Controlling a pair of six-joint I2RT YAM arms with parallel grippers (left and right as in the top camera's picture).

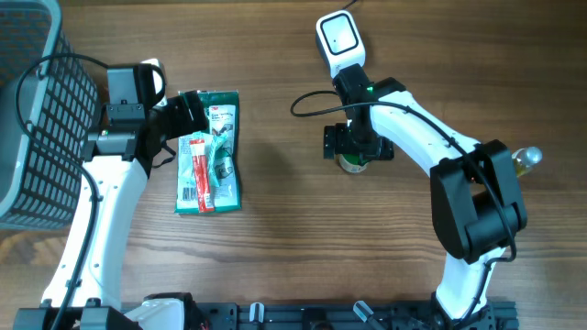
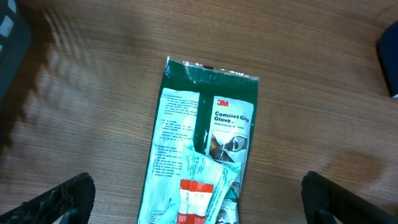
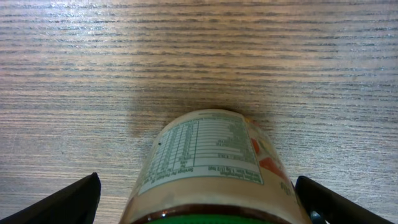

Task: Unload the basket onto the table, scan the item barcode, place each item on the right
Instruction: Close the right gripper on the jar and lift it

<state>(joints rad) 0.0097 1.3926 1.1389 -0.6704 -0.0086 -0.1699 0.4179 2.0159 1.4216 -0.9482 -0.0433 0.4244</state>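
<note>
Glossy label-wrapped jar with green lid (image 3: 208,155) sits under the right tool (image 1: 354,151), spread wide, gripping nothing.
It stands on the wood-grain table (image 1: 275,266), white boxy scanner (image 1: 337,37) at its 12 o'clock, handy for the barcode; left tool (image 2: 199,199), equally wide and empty, hovers over a crinkly green glove packet (image 2: 205,137) at 9 o'clock.

Table (image 1: 275,229): wood-grain top, smooth, low sheen w/ faint glare. Glove pack (image 2: 208,124): glossy plastic film, crinkled, reflective at top seal. Red pack (image 1: 202,174): shiny wrap, material unclear. Jar (image 3: 211,155): smooth printed label, slight gloss. Basket (image 1: 37,110): grey plastic mesh, matt. Scanner (image 1: 337,38): white plastic, glossy. Left fingers (image 2: 62,199): black, matt, fine-textured.
</note>
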